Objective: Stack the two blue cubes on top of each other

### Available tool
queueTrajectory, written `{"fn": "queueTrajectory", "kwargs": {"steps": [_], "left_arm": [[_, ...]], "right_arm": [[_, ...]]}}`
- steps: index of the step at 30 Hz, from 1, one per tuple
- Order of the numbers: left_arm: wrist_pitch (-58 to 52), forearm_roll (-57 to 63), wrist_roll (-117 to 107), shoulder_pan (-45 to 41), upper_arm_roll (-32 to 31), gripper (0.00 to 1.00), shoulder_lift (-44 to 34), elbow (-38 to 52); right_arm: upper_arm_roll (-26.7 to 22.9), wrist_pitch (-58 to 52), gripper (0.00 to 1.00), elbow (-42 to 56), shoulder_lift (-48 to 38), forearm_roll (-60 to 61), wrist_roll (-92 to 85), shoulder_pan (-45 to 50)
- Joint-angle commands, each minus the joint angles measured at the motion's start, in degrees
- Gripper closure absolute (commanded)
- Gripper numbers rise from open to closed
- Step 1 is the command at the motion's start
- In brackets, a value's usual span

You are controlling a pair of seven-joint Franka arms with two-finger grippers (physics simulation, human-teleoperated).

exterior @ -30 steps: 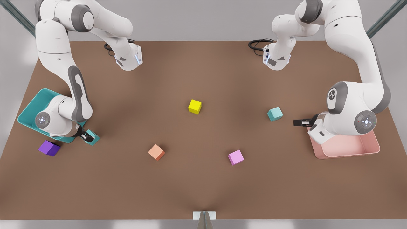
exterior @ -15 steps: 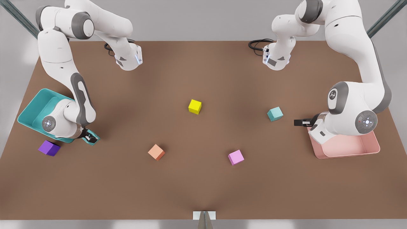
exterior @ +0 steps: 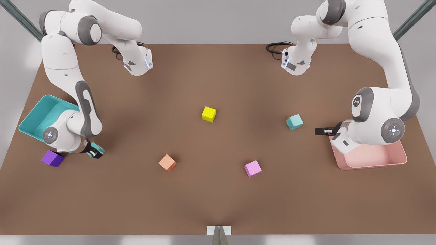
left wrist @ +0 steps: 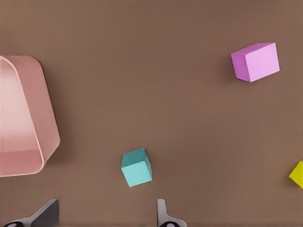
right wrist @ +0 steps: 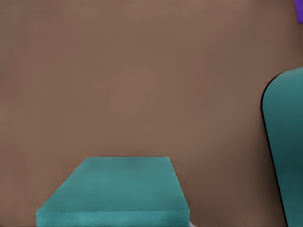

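One blue cube sits between the fingers of my right gripper at the front view's left, beside the teal bin. In the right wrist view this cube is very close. The gripper appears shut on it. The other blue cube rests on the table at the front view's right. My left gripper hovers just beside it, over the pink bin's corner, and waits there. In the left wrist view that cube lies just ahead of the left gripper, whose jaws stand wide open with nothing between them.
A teal bin and a purple cube flank the right gripper. A pink bin lies under the left arm. A yellow cube, an orange cube and a pink cube are spread over the brown table's middle.
The right arm's wrist has swung a little toward the front view's left and nearer edge, and the blue cube moved with it. The left arm has stayed still.
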Motion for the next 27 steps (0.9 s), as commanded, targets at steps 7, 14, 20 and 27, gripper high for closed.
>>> {"fn": "queueTrajectory", "kwargs": {"steps": [7,14,20,27], "left_arm": [[-0.2,0.0,0.1,-0.1,0.0,0.00,-0.2,0.1],[-0.8,0.6,-0.5,-1.4,2.4,0.00,-1.3,-0.9],[10.6,0.5,-3.3,-5.8,6.7,0.00,-10.4,-17.5],[12.0,0.4,-10.1,-6.0,6.7,0.00,-10.4,-25.9]], "right_arm": [[0.1,-19.5,0.49,8.4,-5.8,-1.0,22.0,21.1],[0.1,-20.1,0.50,24.0,1.8,-0.9,53.5,41.4],[-0.5,-19.3,0.50,46.0,19.3,-1.9,71.8,50.9],[-0.5,-9.5,0.51,48.8,26.9,-2.3,71.9,52.2]]}}
